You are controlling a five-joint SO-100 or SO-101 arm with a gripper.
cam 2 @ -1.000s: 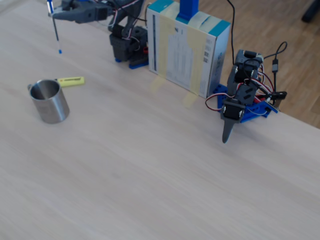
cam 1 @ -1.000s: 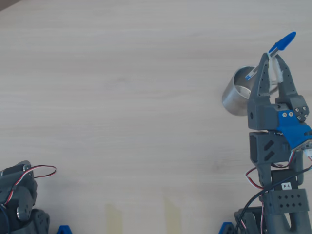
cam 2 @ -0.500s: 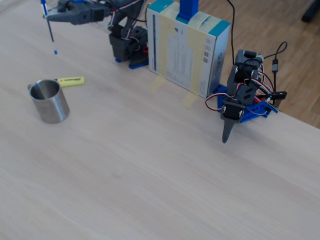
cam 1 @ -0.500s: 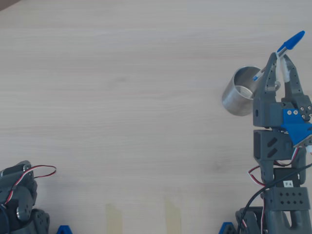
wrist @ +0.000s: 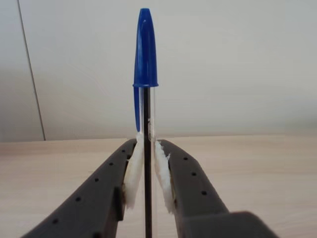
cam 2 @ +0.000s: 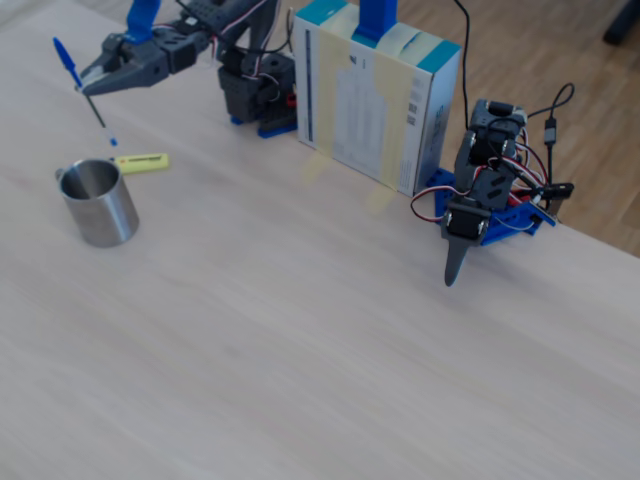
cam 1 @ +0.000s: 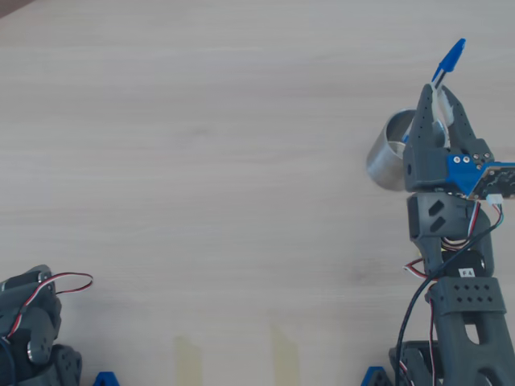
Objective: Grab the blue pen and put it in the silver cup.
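**Overhead view: pen clamped in hand above the cup**

Overhead view shows the hand point(cam 1: 435, 88) closed on the blue pen point(cam 1: 445, 63), capped end sticking out past the fingertips toward the top of the frame. The lower end of the pen shows as a small blue tip over the mouth of the silver cup point(cam 1: 385, 158). The arm covers the right part of the cup.

Wrist view: blue pen point(wrist: 145, 99) upright between the 2 fingers point(wrist: 183, 179), white pads pressed on the clear barrel from both sides, blue cap up and well clear of the hand point(wrist: 147, 144). Light wood surface point(wrist: 257, 168) behind, pale wall above it.

Fixed view: hand point(cam 2: 88, 83) holds the blue pen point(cam 2: 83, 87) tilted, cap up-left, tip down-right, in the air above and slightly behind the silver cup point(cam 2: 97, 203). Pen tip not inside the cup; it hangs near the rim level, apart from it. Cup stands upright on the surface point(cam 2: 300, 330), handle to the left in this view. Yellow highlighter point(cam 2: 140, 162) lies flat just behind the cup. A second arm point(cam 2: 485, 190) sits idle at right, beside a white and teal box point(cam 2: 375, 100).
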